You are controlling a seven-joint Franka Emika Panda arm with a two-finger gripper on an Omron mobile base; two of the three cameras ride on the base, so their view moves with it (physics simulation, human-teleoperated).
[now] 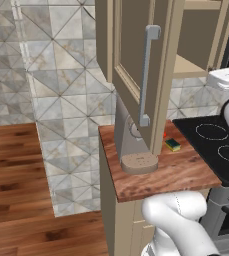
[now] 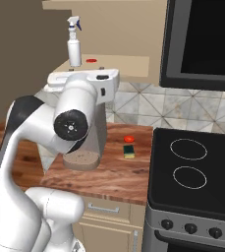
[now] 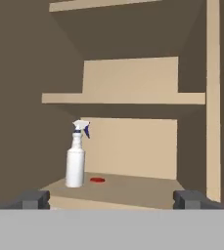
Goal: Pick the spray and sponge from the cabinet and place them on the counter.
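Note:
The spray [image 3: 76, 161] stands upright on the left of the cabinet's [image 3: 133, 191] lowest shelf, straight ahead and a little left of my gripper [image 3: 112, 200]. The gripper is open, its fingertips [image 3: 35, 199] spread wide with nothing between them, short of the shelf edge. The spray [image 2: 74, 47] also shows above my raised hand in the right base view. The sponge [image 2: 128, 151], green over yellow, lies flat on the counter [image 2: 119, 177] near the stovetop. It shows as the sponge [image 1: 173, 145] in the left base view, on the counter [image 1: 181, 172] under the open cabinet door [image 1: 136, 45].
A small red disc [image 3: 97, 180] lies on the shelf beside the spray. A grey coffee machine [image 1: 131, 145] stands on the counter below the door. A small red-orange thing [image 2: 129, 139] sits behind the sponge. The black stovetop [image 2: 197, 162] is on the right, with a dark microwave [image 2: 202, 34] above it.

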